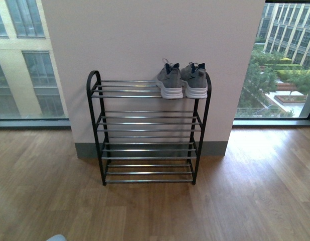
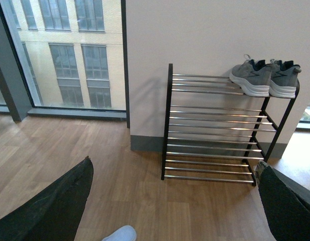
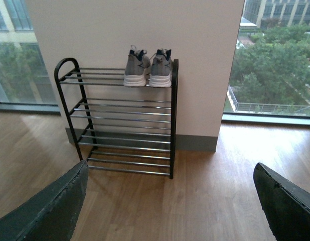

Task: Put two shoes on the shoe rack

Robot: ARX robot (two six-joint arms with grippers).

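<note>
1. Left gripper (image 2: 173, 163) and right gripper (image 3: 170, 165) both hang well in front of the shoe rack (image 1: 125, 89). Fingers are spread wide on each, with nothing held. Leave them open.
2. The toe of a pale-blue slipper (image 2: 120, 234) sits on the floor, well short of the rack on its left-arm side. Only an edge shows. Don't swing an arm low over it.
3. The grey sneakers (image 1: 181, 80) are side by side, touching or nearly so, on the rack's top tier at its right-arm end. Heels face you, toes face the wall.
4. My read is that the two-shoe place is done, so the step is verify. Check that both soles rest on the rack's front bar and don't hang past it.
5. The outer sneaker is just beside the rack's arched post. If you nudge, push straight back toward the wall, not sideways.
</note>
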